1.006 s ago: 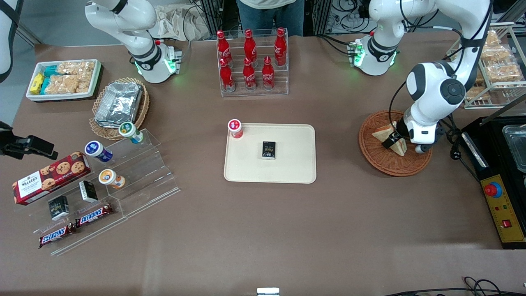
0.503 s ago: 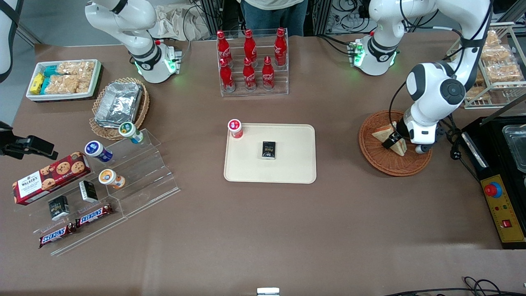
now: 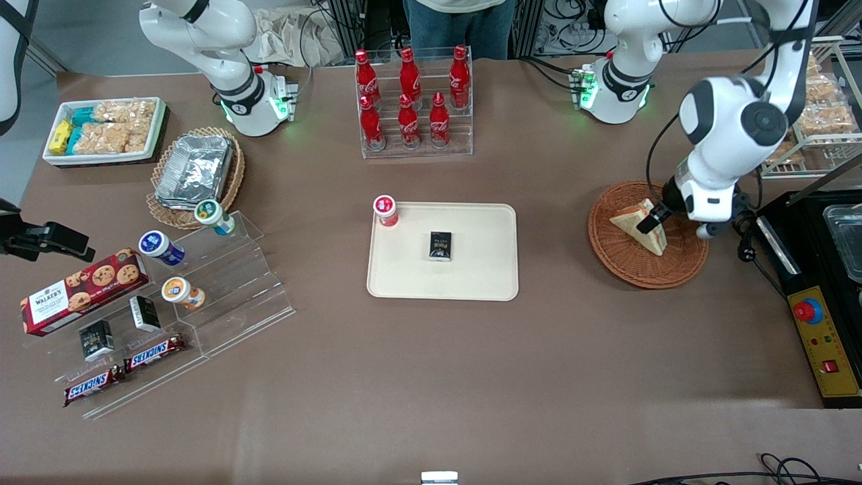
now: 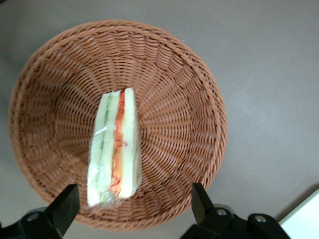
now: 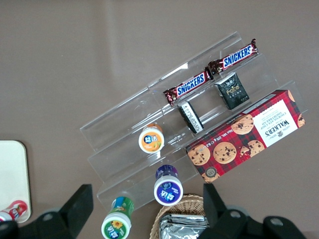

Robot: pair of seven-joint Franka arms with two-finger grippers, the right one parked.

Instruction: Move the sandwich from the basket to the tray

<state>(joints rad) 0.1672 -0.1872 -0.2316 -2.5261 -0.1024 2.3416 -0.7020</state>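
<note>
The sandwich, a plastic-wrapped white-bread wedge with red and green filling showing on its edge, lies in the reddish-brown wicker basket toward the working arm's end of the table. My gripper hangs open above the basket. Its black fingers stand wide apart on either side of the sandwich's end, not touching it. The cream tray lies mid-table, toward the parked arm's end from the basket.
On the tray sit a small black box and a red-capped cup at its corner. A rack of red bottles stands farther from the front camera. A black appliance and a wire snack rack flank the basket.
The working arm has lifted and drawn slightly away from the front camera, so more of the sandwich shows. The sandwich stays in the basket.
</note>
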